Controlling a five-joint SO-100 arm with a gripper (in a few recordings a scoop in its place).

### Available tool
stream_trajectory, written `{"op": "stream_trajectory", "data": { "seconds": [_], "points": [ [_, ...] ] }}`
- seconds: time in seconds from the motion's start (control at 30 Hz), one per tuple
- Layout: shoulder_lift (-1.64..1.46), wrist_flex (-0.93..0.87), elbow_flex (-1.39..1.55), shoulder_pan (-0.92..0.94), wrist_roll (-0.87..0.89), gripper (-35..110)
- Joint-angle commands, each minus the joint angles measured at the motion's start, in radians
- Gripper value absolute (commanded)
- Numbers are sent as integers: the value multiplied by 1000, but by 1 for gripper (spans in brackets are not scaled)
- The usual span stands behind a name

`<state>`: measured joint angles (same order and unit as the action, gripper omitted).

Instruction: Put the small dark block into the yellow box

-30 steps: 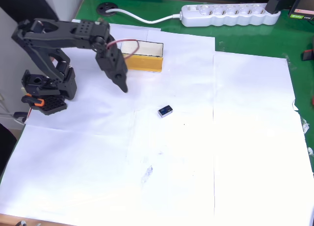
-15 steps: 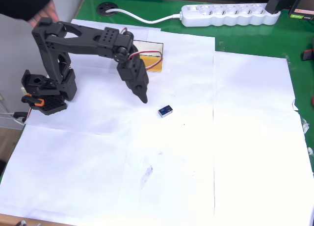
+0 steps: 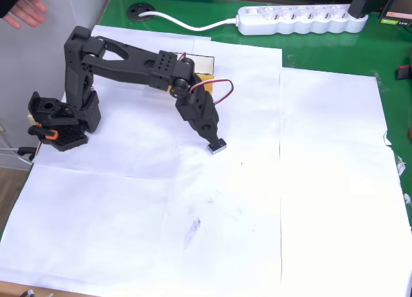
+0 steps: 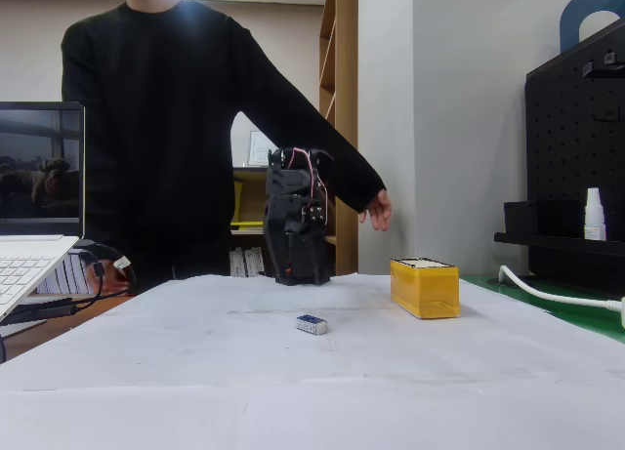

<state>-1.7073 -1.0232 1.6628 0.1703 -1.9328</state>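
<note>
The small dark block (image 3: 218,147) lies on white paper near the table's middle; in the fixed view the block (image 4: 312,324) sits in front of the arm. My gripper (image 3: 212,140) is stretched out from the left, and its pointed tip comes down right at the block's upper-left edge, fingers together, with nothing held. In the fixed view the gripper (image 4: 297,265) is a dark mass behind the block. The yellow box (image 3: 205,65) stands at the back, mostly covered by the arm. From the side the yellow box (image 4: 425,287) stands to the right of the block.
A white power strip (image 3: 296,19) and its cable lie on the green table (image 3: 335,49) at the back. A person stands behind the arm, one hand (image 3: 22,10) at the top left. A laptop (image 4: 34,260) sits at the left.
The arm has reached out from beside the yellow box, rightward and toward the front, until the gripper tip meets the block. The block has not moved.
</note>
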Motion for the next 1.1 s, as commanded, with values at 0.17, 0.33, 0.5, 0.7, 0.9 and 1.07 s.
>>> {"op": "stream_trajectory", "data": {
  "seconds": [0.17,0.33,0.5,0.7,0.9,1.07],
  "points": [
    [-40,37,80,14,-600,19],
    [-71,49,83,5,-597,19],
    [-92,58,80,-6,-594,19],
    [-129,84,81,-17,-597,19],
    [-160,114,81,-31,-591,19],
    [-189,138,81,-37,-586,19]
  ]
}}
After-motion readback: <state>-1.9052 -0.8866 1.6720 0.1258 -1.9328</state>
